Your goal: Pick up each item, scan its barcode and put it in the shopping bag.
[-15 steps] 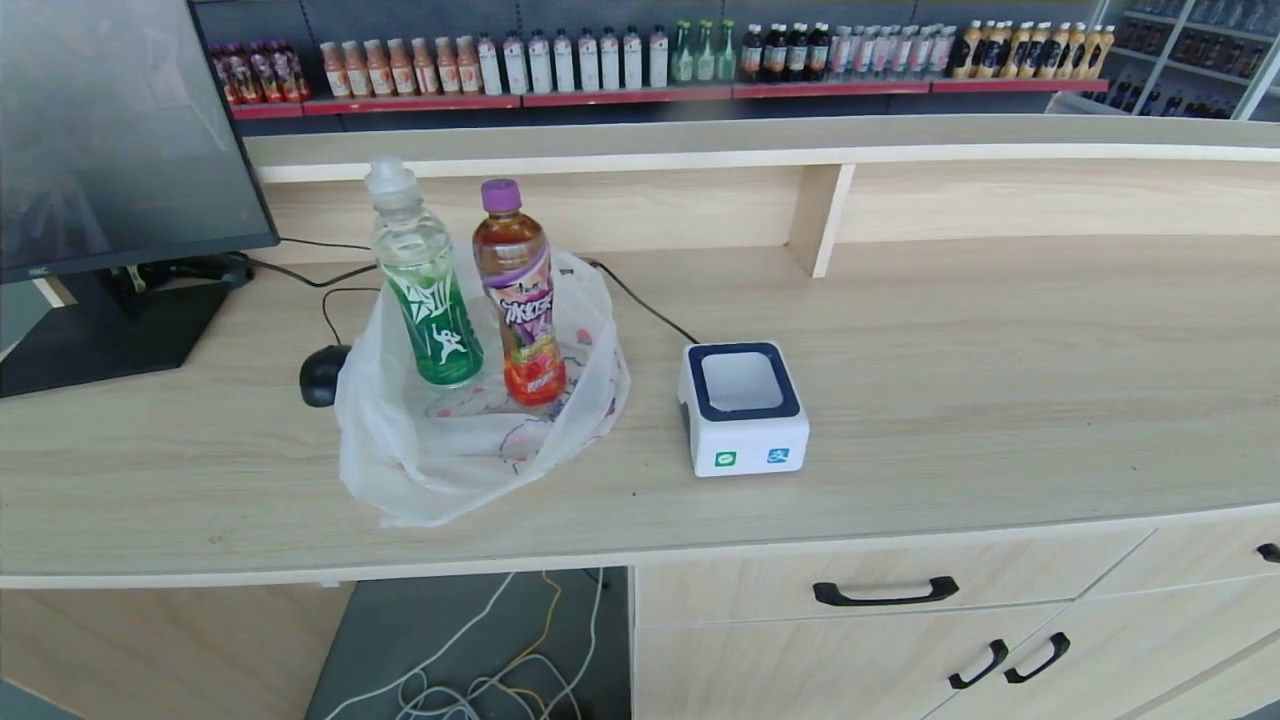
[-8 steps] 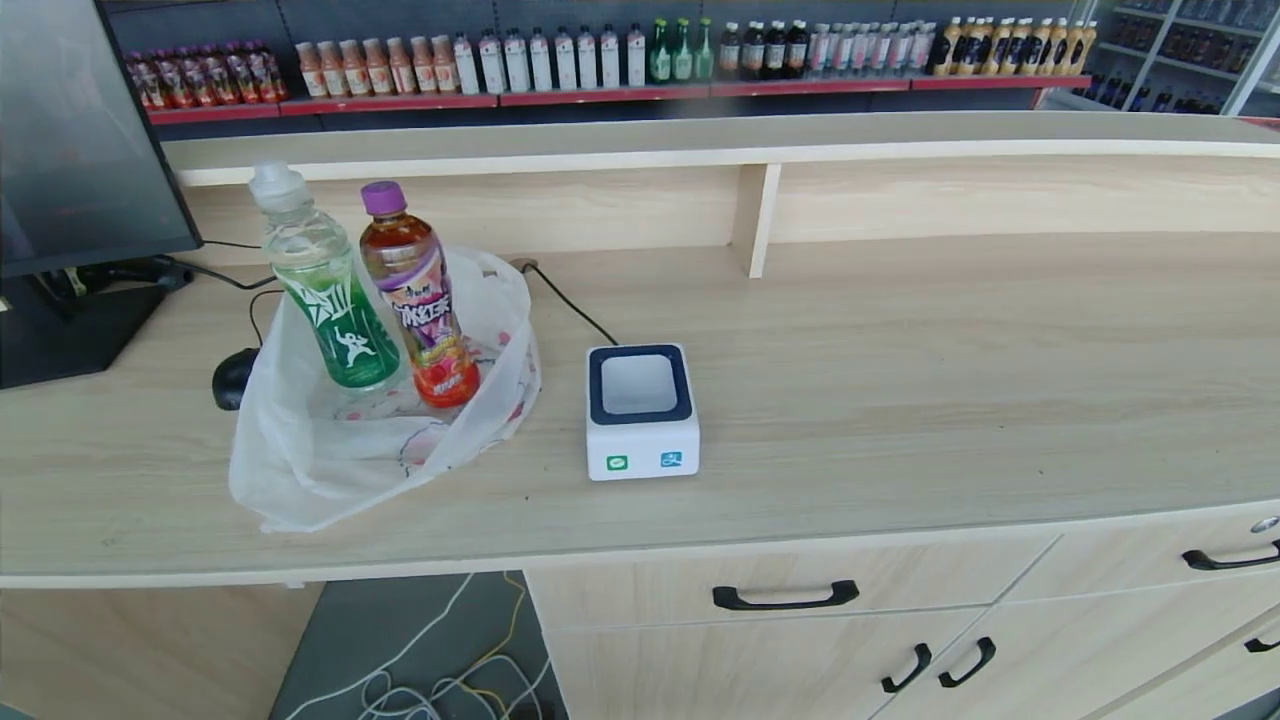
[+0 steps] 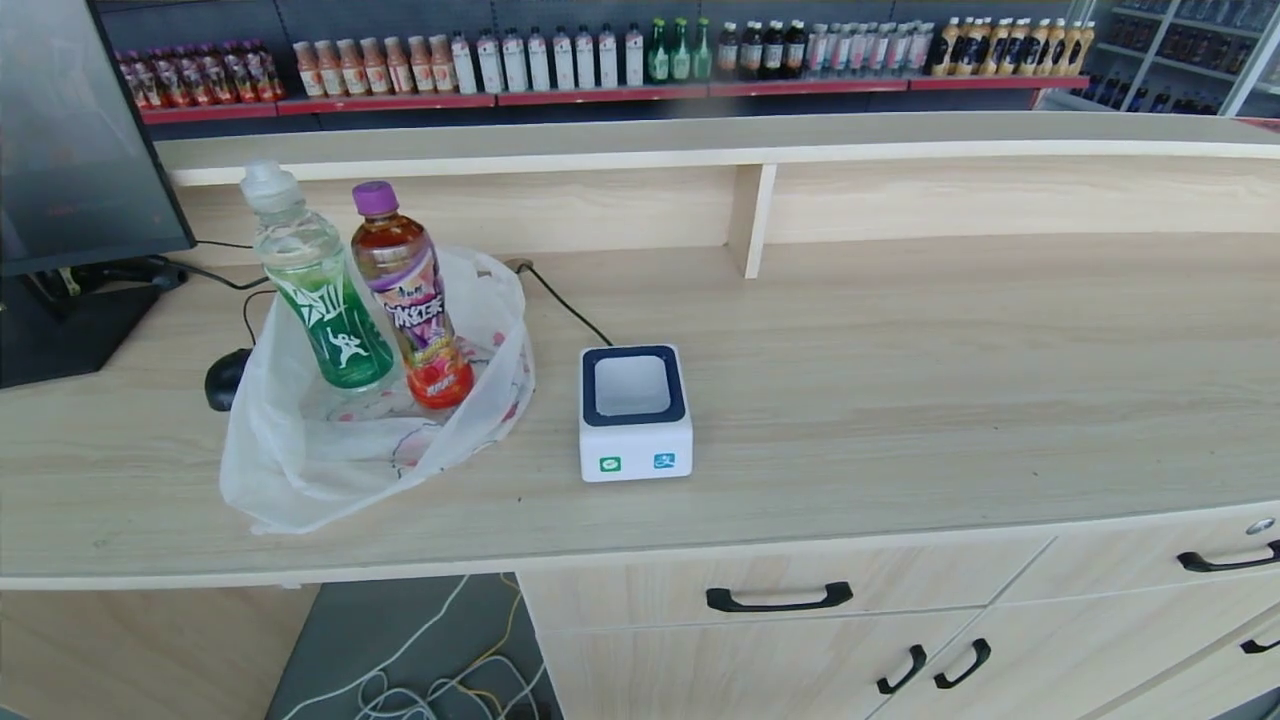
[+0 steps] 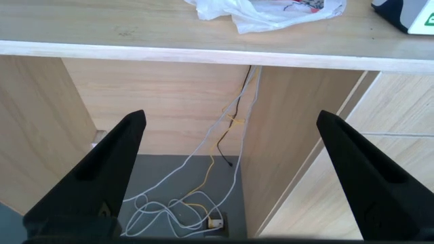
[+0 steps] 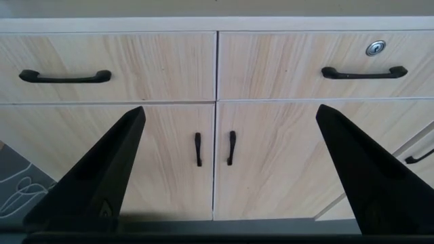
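Hands sit low, in front of the cabinet: left hand [image 4: 230,116] faces the cable gap under the surface [image 3: 900,400], right hand [image 5: 230,108] faces the drawers [image 5: 135,54]. Both are spread wide with nothing held. On the surface, the shopping bag [image 3: 300,470] (mouth open) holds a green bottle [image 3: 330,310] and a purple-capped bottle [image 3: 415,300], upright, side by side. Scanner [image 3: 634,412] is just right of the bag, mouse [image 3: 225,378] at its left.

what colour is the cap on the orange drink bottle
Purple cap, clearest in the head view.
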Tool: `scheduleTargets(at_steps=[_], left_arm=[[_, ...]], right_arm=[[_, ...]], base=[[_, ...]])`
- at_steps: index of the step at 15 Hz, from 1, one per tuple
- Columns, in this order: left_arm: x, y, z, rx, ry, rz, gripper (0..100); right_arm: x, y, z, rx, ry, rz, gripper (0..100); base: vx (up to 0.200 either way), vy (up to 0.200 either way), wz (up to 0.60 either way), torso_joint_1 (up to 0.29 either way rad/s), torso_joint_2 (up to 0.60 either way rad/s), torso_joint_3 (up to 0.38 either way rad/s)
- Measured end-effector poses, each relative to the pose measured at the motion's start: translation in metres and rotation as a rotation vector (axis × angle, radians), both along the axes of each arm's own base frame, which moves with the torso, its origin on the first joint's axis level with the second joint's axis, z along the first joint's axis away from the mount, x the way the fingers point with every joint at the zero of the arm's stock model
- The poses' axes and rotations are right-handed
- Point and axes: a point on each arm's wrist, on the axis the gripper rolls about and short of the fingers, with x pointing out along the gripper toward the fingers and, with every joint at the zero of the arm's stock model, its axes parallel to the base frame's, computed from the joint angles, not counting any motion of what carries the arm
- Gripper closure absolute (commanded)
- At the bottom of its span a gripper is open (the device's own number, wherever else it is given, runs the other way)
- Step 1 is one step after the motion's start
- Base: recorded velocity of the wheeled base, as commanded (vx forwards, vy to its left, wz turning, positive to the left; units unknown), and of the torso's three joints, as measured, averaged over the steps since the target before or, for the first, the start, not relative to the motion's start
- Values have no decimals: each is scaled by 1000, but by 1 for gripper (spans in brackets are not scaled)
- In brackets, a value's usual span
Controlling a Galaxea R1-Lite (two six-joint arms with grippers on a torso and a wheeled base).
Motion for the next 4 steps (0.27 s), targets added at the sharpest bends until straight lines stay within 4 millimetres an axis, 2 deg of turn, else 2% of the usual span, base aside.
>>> scheduleTargets(at_steps=[4], left_arm=[[0, 0, 0, 0, 0, 0, 0]], right_arm=[[0, 0, 0, 0, 0, -1, 0]], base=[[0, 0, 0, 0, 0, 0]])
